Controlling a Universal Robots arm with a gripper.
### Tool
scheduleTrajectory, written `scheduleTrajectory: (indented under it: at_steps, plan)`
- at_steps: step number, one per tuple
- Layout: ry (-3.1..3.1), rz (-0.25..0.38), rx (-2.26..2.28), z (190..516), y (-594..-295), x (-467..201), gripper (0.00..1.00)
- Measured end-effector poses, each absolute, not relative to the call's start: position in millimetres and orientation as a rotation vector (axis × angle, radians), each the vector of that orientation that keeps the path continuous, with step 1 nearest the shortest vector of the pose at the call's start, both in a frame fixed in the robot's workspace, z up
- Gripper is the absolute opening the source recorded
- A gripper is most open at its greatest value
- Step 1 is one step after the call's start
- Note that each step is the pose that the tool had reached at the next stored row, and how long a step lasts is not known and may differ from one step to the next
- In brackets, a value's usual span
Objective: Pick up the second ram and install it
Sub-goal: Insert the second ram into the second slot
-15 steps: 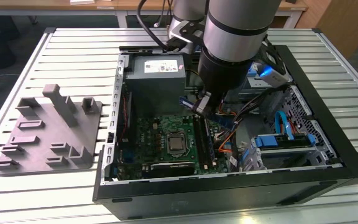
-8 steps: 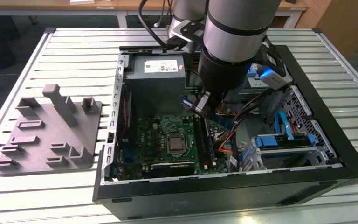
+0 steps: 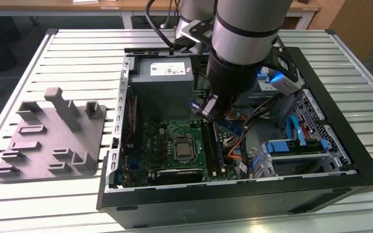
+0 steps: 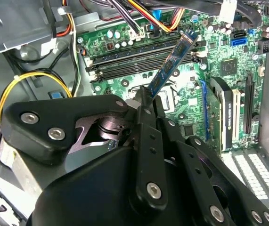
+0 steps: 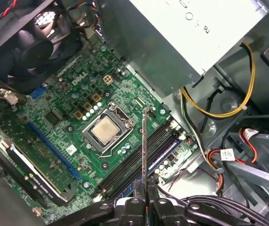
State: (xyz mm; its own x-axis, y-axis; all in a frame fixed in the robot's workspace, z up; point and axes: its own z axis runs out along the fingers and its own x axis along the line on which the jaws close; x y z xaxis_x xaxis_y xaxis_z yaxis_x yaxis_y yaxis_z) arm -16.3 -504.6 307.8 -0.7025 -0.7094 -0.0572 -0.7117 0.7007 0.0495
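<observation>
While the end effector (image 4: 147,100), clamped on the thin, bluish second ram (image 4: 172,66), holds it tilted above the green motherboard (image 4: 120,84) near the long black slots (image 4: 139,56), installing seems in hand, calling for its edge squared to a slot

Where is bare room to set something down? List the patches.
Free: slatted table beyond the grey fixture, and the strip on the exterior view's right of the computer case. Crowded: inside the case, where the hand holds the second ram beside cables.
</observation>
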Motion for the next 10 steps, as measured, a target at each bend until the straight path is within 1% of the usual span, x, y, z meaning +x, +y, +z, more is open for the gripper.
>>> scheduleTrajectory:
  at_steps: [10]
  plan:
    - [2.906,0.103,-1.09,307.4,-504.6,-16.3,0.14]
